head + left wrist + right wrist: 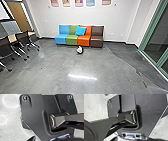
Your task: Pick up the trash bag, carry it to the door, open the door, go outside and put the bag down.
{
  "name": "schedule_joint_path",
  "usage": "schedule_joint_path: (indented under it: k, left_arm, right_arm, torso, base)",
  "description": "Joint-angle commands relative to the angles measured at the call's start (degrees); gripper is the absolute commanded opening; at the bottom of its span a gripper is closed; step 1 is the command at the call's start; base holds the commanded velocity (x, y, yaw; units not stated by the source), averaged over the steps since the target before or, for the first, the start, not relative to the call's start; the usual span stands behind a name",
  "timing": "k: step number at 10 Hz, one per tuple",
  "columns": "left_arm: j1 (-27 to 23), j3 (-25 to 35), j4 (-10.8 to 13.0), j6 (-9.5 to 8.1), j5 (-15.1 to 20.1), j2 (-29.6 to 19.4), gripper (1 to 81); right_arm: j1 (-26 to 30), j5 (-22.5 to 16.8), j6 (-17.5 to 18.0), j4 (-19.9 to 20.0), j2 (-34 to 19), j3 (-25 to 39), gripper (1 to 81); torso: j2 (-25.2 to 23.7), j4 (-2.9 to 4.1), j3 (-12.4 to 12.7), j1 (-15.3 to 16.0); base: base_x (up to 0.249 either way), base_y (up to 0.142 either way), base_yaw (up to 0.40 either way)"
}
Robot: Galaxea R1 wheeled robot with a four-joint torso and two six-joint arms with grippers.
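Black is the small part that I can see of the left gripper [32, 138], at the edge of its wrist view; I cannot tell how far it is open, nor whether it has hold of something. In the head view, at the left, several dark chairs [23, 38] are standing on the grey floor [50, 72], and behind them there is a brown door [20, 15]. Going to the right, four low seats are placed side by side along the white wall [120, 20]: first the blue seat [61, 38], then the green seat [71, 38], the orange seat [85, 41] and the dark brown seat [97, 40]. A bright blue cushion [80, 31] leans where the green and the orange backs meet. The trash bag [80, 50], a small roundish bundle in white and black, lies on the floor just before the orange seat, well apart from the chairs. Above the seats, coloured pictures [79, 2] are hanging. At the far right is glass in a green frame [153, 25]. Of the right gripper [114, 139], a dark tip is seen in its wrist view; also here I cannot tell its opening, nor whether it holds a thing.
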Motion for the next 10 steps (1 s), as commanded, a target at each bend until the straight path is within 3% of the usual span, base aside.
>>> schedule_joint_path:
  k: [1, 4, 10]
  left_arm:
    - [-1.71, 0.11, 0.1, -0.26, 3.31, -0.43, 81.1]
    - [-1.71, 0.2, 0.02, -0.26, 3.31, -0.43, 81.1]
    - [-1.71, 0.2, 0.02, -0.26, 3.31, -0.43, 81.1]
  right_arm:
    - [1.85, -3.44, -0.19, -0.5, -0.77, 0.94, 81.1]
    - [1.85, -3.52, -0.19, -0.5, -0.77, 0.94, 81.1]
    - [1.67, -3.35, -0.19, -0.5, -1.38, 1.12, 81.1]
  torso:
    - [0.0, 0.0, 0.0, 0.0]
    - [0.0, 0.0, 0.0, 0.02]
    - [0.0, 0.0, 0.0, 0.02]
  base:
    - [0.169, 0.0, 0.0]
    - [0.168, 0.0, 0.0]
    - [0.167, 0.075, 0.0]
